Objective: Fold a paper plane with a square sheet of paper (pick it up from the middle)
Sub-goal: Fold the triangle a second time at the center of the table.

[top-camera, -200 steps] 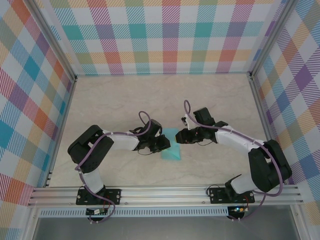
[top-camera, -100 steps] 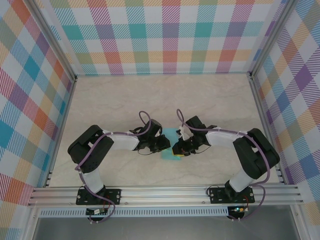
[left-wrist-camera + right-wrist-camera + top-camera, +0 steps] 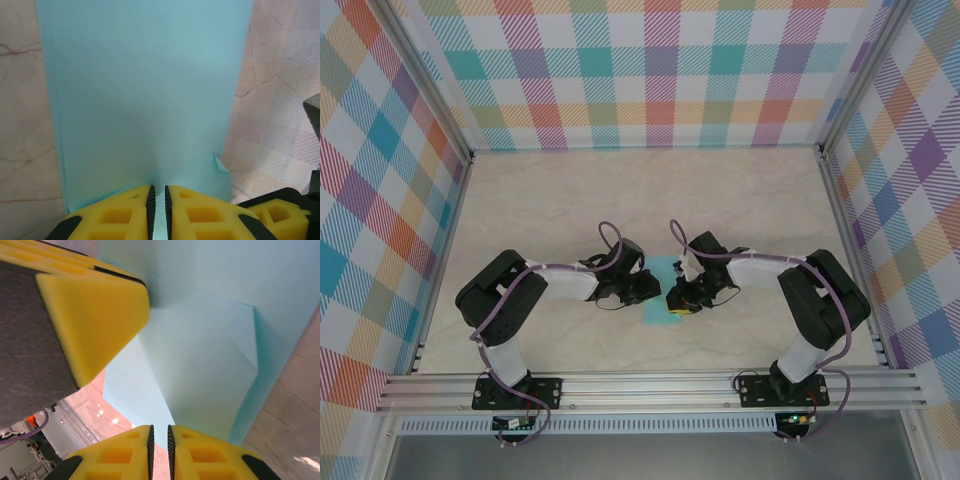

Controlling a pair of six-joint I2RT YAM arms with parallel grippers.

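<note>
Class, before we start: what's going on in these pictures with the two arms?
Two robot arms are partway through folding a sheet of cyan paper near the middle of the marble-patterned table. The left gripper is shut on one edge of the paper. The right gripper is also shut on it, close beside the left one. The paper shows creases and folded layers but is not yet a pointed plane.

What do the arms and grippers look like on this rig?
The left arm and right arm have white link shells, black joint housings and a purple cable each. The left gripper and right gripper carry two blocky yellow fingers each, with rectangular pockets.
</note>
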